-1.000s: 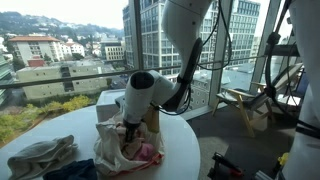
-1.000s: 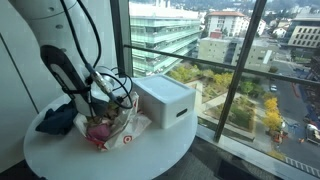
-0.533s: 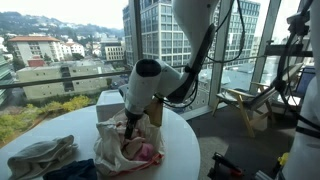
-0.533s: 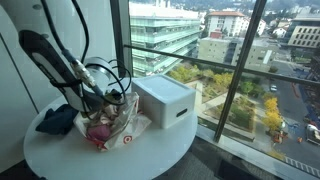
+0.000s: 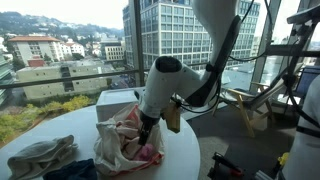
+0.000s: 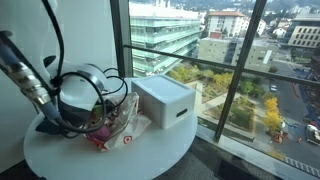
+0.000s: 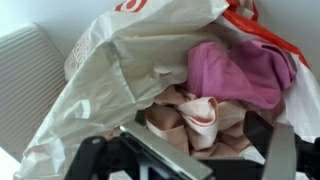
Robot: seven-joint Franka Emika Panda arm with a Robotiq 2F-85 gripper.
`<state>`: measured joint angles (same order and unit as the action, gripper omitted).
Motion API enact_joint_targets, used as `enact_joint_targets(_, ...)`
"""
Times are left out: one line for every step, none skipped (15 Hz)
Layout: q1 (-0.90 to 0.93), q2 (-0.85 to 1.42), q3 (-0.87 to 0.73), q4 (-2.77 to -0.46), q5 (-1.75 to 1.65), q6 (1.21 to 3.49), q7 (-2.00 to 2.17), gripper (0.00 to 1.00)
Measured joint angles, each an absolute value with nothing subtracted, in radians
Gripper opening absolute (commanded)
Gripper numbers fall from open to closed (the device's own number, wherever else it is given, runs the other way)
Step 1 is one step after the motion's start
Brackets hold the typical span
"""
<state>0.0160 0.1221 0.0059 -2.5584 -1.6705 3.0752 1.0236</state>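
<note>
Jaws apart, hanging at the mouth of the bag (image 7: 110,60), with the tips showing in the wrist view's lower part. In an exterior view my arm (image 5: 165,85) hides that mouth. The bag is crumpled white plastic with red print, slumped open on the surface (image 6: 110,160) just beside the box (image 6: 165,100). Inside are a pink cloth (image 7: 235,70) and a pale cloth (image 7: 195,120), their folds blurred.

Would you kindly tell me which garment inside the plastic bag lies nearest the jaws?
The pale peach garment, bunched just before the open jaws; the magenta one lies by the bag's red rim.
</note>
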Motion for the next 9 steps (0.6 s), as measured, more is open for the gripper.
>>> enact_joint_targets(0.011, 0.121, 0.003, -2.578, -1.656, 3.096, 1.006, 1.0)
enact_joint_targets(0.006, 0.126, 0.0, -2.594, -1.64, 3.115, 0.984, 1.0)
enact_joint_targets(0.002, 0.138, -0.003, -2.605, -1.622, 3.129, 0.96, 1.0)
enact_joint_targets(-0.002, 0.154, -0.005, -2.607, -1.609, 3.132, 0.941, 1.0)
enact_joint_targets(-0.005, 0.17, -0.006, -2.604, -1.602, 3.132, 0.926, 1.0)
enact_joint_targets(-0.007, 0.185, -0.006, -2.595, -1.599, 3.131, 0.917, 1.0)
enact_joint_targets(-0.009, 0.197, -0.006, -2.581, -1.599, 3.129, 0.912, 1.0)
enact_joint_targets(-0.01, 0.206, -0.006, -2.565, -1.599, 3.128, 0.906, 1.0)
enact_joint_targets(-0.01, 0.214, -0.006, -2.548, -1.599, 3.128, 0.902, 1.0)
